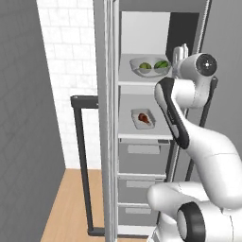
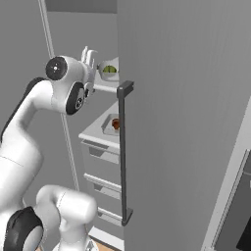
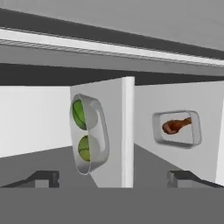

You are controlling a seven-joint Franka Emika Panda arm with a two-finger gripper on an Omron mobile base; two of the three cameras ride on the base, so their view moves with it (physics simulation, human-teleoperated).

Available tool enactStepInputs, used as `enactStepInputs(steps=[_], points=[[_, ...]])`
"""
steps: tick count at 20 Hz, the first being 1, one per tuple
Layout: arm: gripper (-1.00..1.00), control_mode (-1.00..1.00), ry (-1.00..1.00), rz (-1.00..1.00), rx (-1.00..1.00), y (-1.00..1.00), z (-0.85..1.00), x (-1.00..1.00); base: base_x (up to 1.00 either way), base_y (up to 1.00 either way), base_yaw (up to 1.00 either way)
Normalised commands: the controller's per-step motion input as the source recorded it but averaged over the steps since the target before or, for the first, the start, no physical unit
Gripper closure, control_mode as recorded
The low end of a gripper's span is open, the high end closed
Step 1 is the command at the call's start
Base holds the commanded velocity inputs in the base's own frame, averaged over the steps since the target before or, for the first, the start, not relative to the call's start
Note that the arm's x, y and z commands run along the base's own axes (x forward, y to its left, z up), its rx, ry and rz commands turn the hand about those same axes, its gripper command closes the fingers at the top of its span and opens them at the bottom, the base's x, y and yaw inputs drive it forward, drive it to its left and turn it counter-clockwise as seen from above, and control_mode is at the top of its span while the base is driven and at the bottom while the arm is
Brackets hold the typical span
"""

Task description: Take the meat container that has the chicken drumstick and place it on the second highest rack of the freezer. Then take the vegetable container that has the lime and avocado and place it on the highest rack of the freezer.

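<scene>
I see both jobs placed: the clear vegetable container (image 1: 150, 66) with lime (image 1: 145, 66) and avocado (image 1: 162, 64) rests on the highest pale grey rack (image 1: 142, 82), the drumstick tray (image 1: 143, 118) below. My gripper (image 1: 180, 52), fingers spread and empty, should back straight out, clear of the rack edge.
</scene>
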Motion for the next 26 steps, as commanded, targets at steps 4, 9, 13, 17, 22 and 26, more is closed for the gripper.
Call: enactStepInputs(steps=[4,9,13,17,22,26], points=[[-1.00,-1.00,0.00,0.00,0.00,0.00,0.54,-1.00,0.00,0.00,0.00],[-1.00,-1.00,0.00,0.00,0.00,0.00,0.31,-0.99,0.00,0.00,0.00],[-1.00,-1.00,-0.01,0.00,0.00,0.00,-0.16,-1.00,0.00,0.00,0.00],[-1.00,-1.00,-0.01,0.00,0.00,0.00,-0.49,-1.00,0.00,0.00,0.00],[-1.00,-1.00,0.00,0.00,-0.05,0.03,-0.64,-0.92,0.00,0.00,0.00],[-1.00,-1.00,0.00,0.00,-0.08,0.04,-0.58,-0.63,0.00,0.00,0.00]])
